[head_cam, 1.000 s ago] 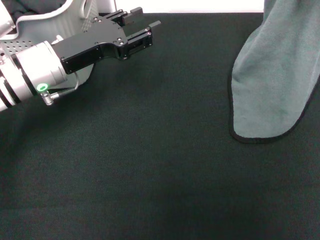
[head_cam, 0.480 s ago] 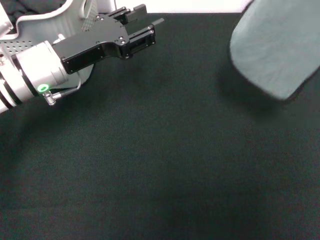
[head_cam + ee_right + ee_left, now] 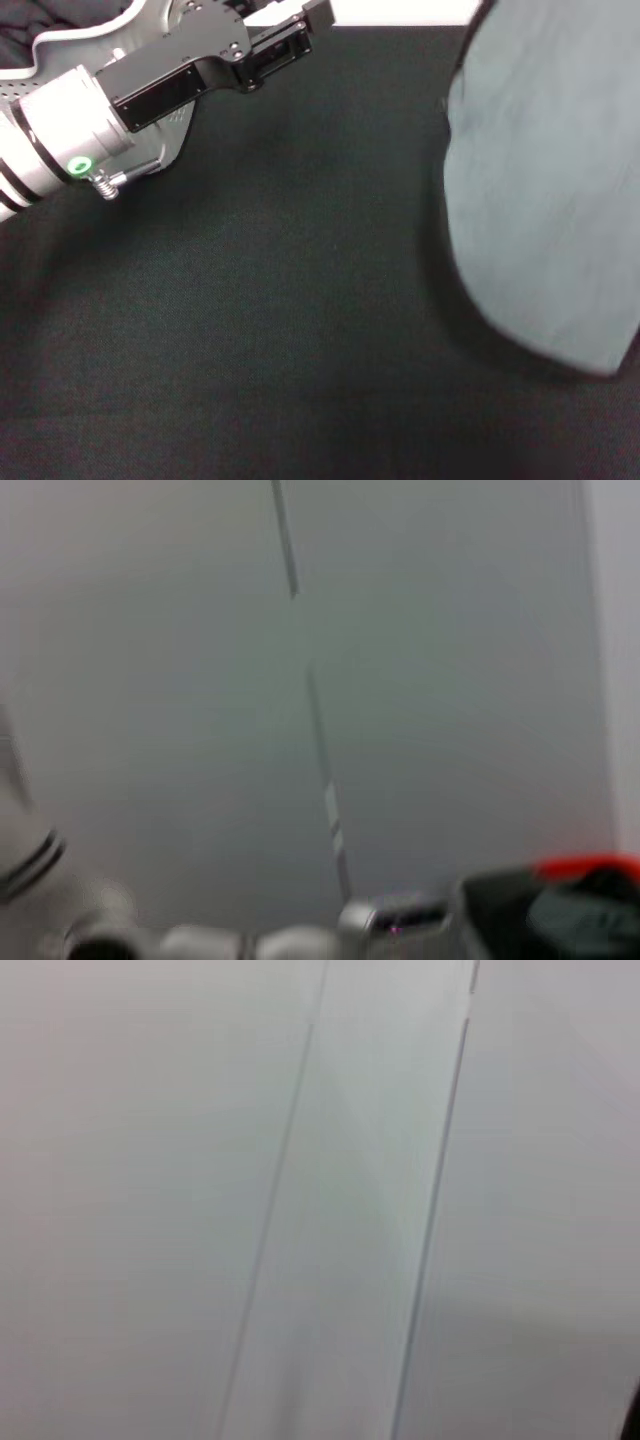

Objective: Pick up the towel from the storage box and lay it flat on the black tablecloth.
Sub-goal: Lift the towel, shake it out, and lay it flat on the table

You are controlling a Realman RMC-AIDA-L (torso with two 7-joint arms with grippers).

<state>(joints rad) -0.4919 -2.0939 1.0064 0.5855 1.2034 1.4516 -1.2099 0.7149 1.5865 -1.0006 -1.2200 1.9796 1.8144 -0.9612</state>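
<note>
The black tablecloth [image 3: 280,330] covers the whole table. The towel [image 3: 545,190] hangs in the air over its right edge, grey side showing, ready to be laid flat. The right gripper is hidden. The left gripper [image 3: 312,20] waits by the storage box [image 3: 165,140], far-left corner; it's partly open

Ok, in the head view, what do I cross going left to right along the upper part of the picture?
Storage box under the left arm → left claw → bare black tablecloth → towel hanging at the right edge.
</note>
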